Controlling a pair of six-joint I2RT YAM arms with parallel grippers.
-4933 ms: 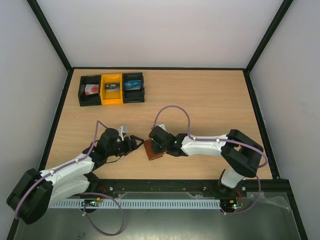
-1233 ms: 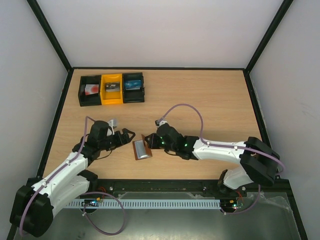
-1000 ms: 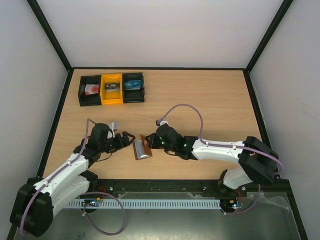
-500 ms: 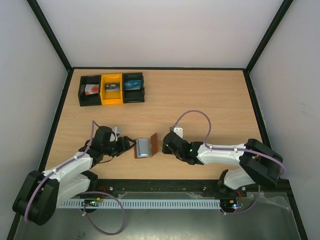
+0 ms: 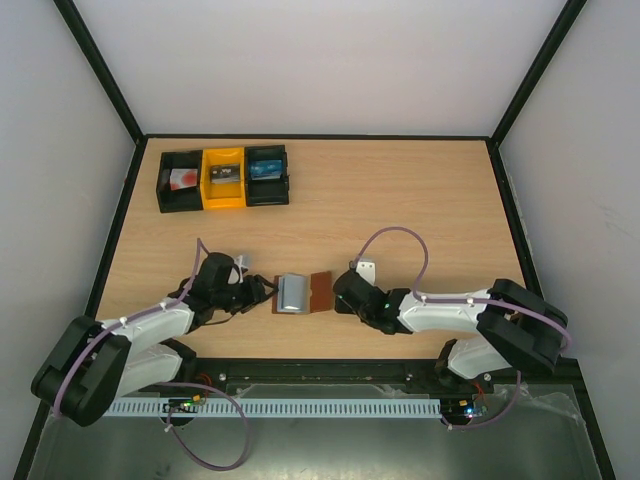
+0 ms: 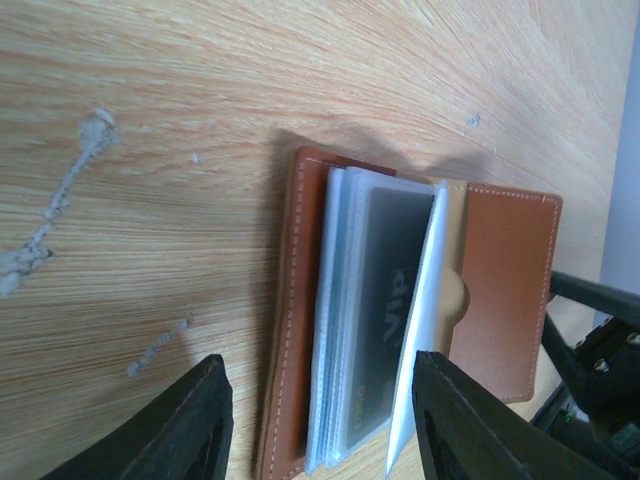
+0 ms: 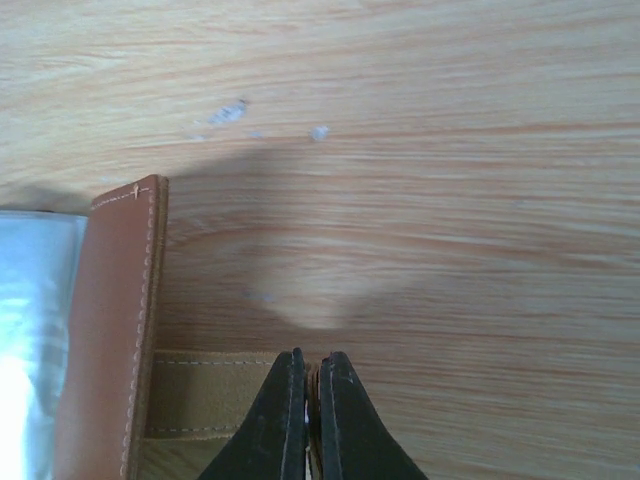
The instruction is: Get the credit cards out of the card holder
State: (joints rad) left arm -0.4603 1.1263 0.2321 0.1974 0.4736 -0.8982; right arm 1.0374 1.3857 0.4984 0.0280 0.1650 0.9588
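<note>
The brown card holder lies open on the table between my two grippers. In the left wrist view the card holder shows a stack of clear sleeves, and a grey card with dark lettering sits in the top sleeve. The blue card is in the right-hand bin at the back left. My left gripper is open, its fingers astride the sleeve stack's near end; in the top view it is at the holder's left edge. My right gripper is shut on the holder's tan tab, at the holder's right edge.
Three small bins stand in a row at the back left: black, yellow and black, each with something in it. A black frame borders the table. Bare wood lies behind the arms.
The right gripper has drawn the brown flap to the right, so the holder now lies open flat. The left gripper has come up to the holder's left edge.
</note>
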